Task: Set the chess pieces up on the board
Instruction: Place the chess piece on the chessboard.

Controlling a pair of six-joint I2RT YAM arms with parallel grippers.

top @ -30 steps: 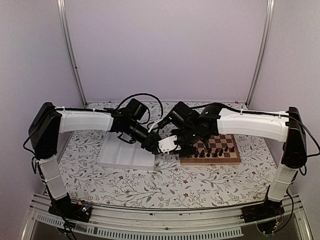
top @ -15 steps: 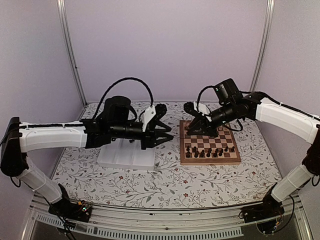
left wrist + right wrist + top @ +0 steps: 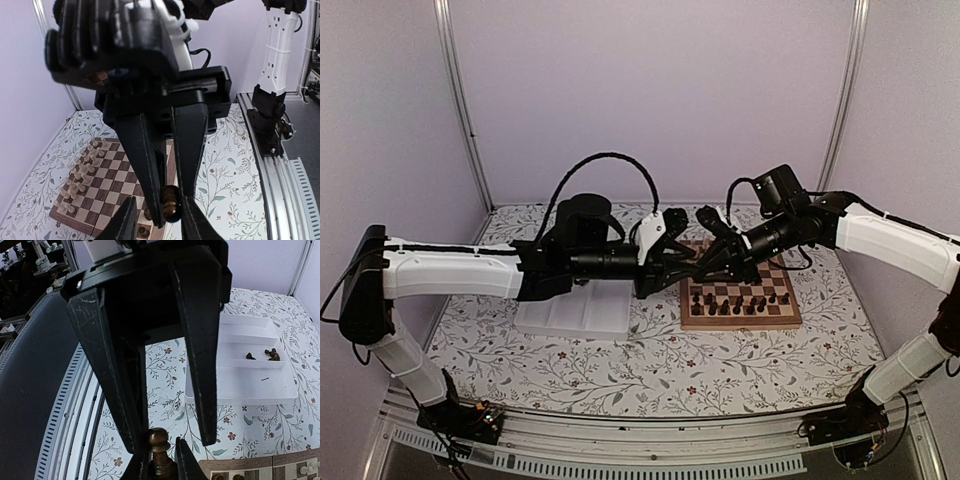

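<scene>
1. The right gripper (image 3: 172,209) has its jaws pinching a dark chess piece (image 3: 159,440), with a fingertip pressed to each flank of it.
2. The left gripper (image 3: 172,442) has its jaws spread to either side of that same piece. One finger sits close beside the knob and a clear gap shows before the other. I cannot tell whether the near finger touches.
3. The pinched piece hangs in the air above the left side of the board (image 3: 740,324), clear of the squares.
4. The two grippers meet tip to tip over that side. The left arm reaches in from the left of the board and the right arm from its right.
5. On the board, the dark pieces (image 3: 740,303) stand in rows along the edge nearest the arm bases.
6. The pale pieces (image 3: 80,167) stand in two rows along the opposite, far edge of the board.
7. Left of the board and apart from it lies a white tray (image 3: 550,322). A few loose dark pieces (image 3: 272,355) lie in its middle compartment.
8. The board and the tray both rest on the flower-patterned worktop (image 3: 650,375).
</scene>
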